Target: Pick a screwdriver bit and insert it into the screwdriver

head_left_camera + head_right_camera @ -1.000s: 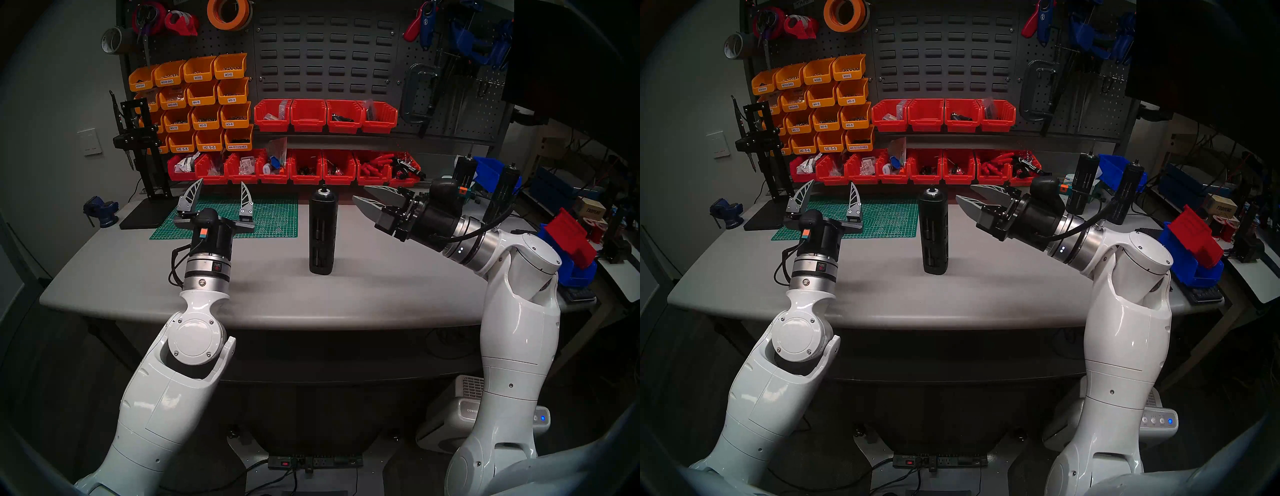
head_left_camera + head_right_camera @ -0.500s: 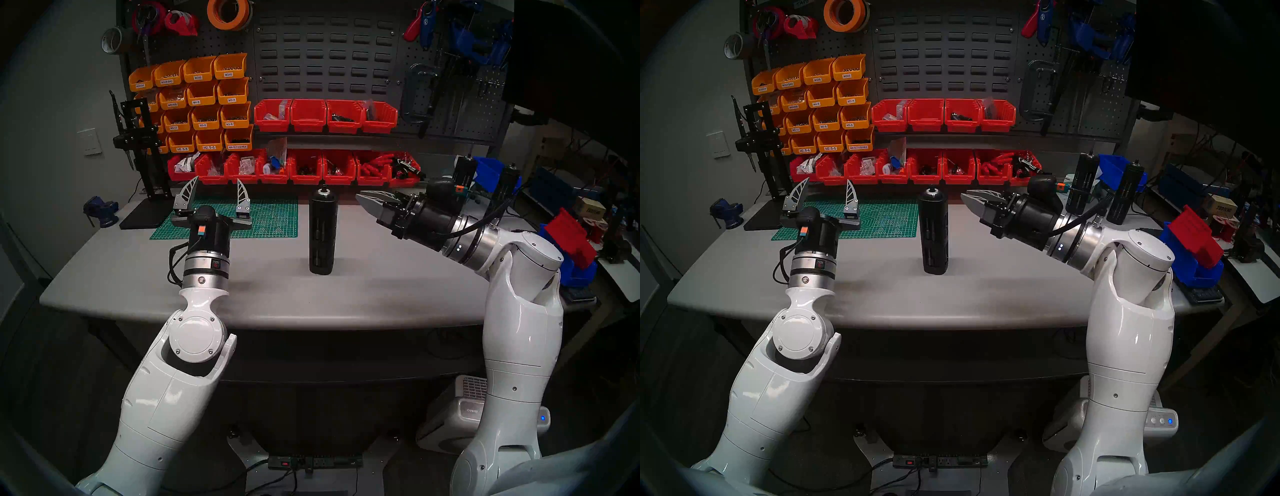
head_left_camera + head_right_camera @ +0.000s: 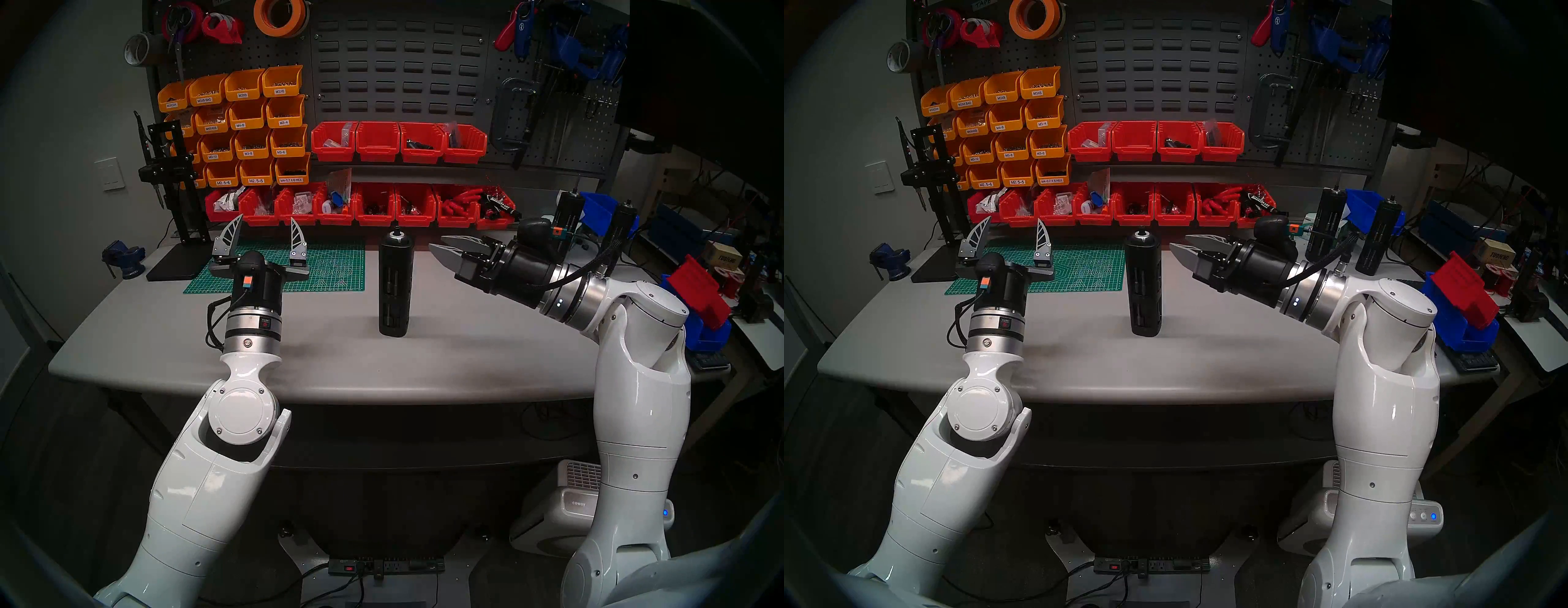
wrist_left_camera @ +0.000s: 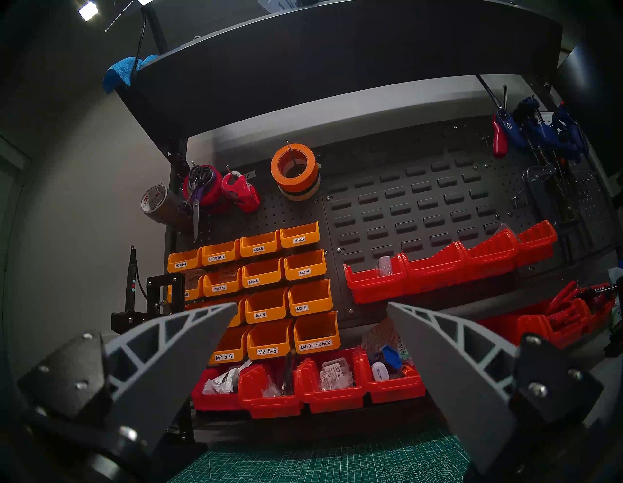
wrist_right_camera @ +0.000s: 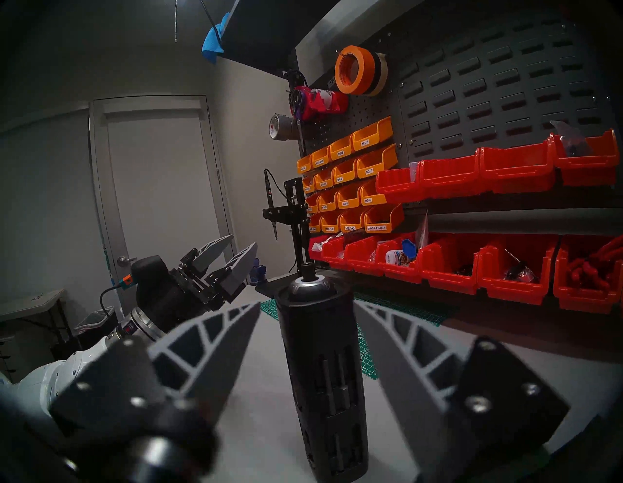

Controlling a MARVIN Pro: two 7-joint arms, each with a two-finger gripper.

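Observation:
The screwdriver (image 3: 395,284) is a tall black slotted cylinder with a silver-ringed socket on top. It stands upright mid-table and also shows in the right head view (image 3: 1145,284). In the right wrist view (image 5: 320,371), thin dark rods that look like screwdriver bits (image 5: 332,377) stand inside its side slots. My right gripper (image 3: 438,243) (image 3: 1178,242) (image 5: 308,305) is partly closed and empty. It sits just right of the screwdriver's top and points at it without touching. My left gripper (image 3: 267,218) (image 3: 1015,219) (image 4: 312,304) is open and empty above the green mat.
A green cutting mat (image 3: 335,267) lies at the back left, with a black stand (image 3: 174,204) beside it. Red bins (image 3: 373,208) and orange bins (image 3: 250,127) line the pegboard. Two more black cylinders (image 3: 568,212) stand at the back right. A blue vise (image 3: 123,257) sits at the far left edge.
My right gripper has rolled at the wrist and edged a little left towards the screwdriver's top. My left gripper stayed still.

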